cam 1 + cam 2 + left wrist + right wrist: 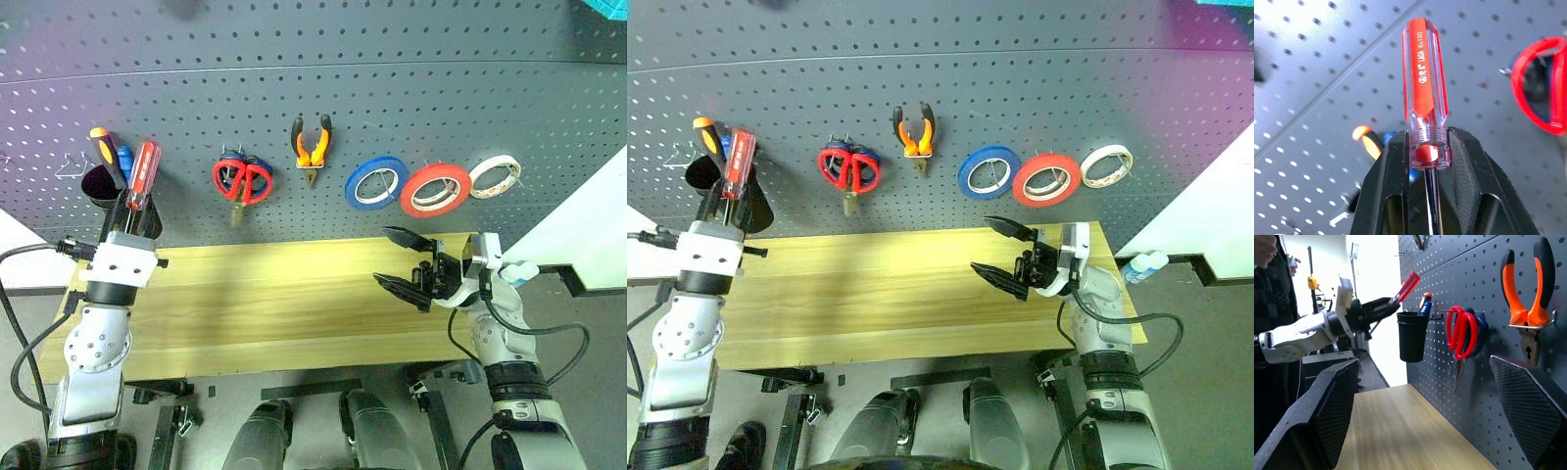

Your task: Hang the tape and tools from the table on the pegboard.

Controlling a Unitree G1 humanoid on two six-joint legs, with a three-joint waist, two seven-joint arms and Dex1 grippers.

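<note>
My left gripper (135,211) is shut on the red-handled screwdriver (145,172). It holds the tool handle-up in front of the pegboard (392,88), just right of a black cup (97,186). In the left wrist view the black fingers (1396,186) clamp the base of the handle (1423,73). The red scissors (242,180), the orange-and-black pliers (312,145) and the red tape (436,189) hang on hooks. My right gripper (384,257) stands open and empty over the right part of the table (265,294), pointing left.
The black cup (1412,335) holds an orange-and-black screwdriver and a blue one. Blue-handled scissors hang behind the red pair. A blue roll (376,182) and a whitish roll (495,175) flank the red tape. A person (1268,289) stands beyond the table's left end.
</note>
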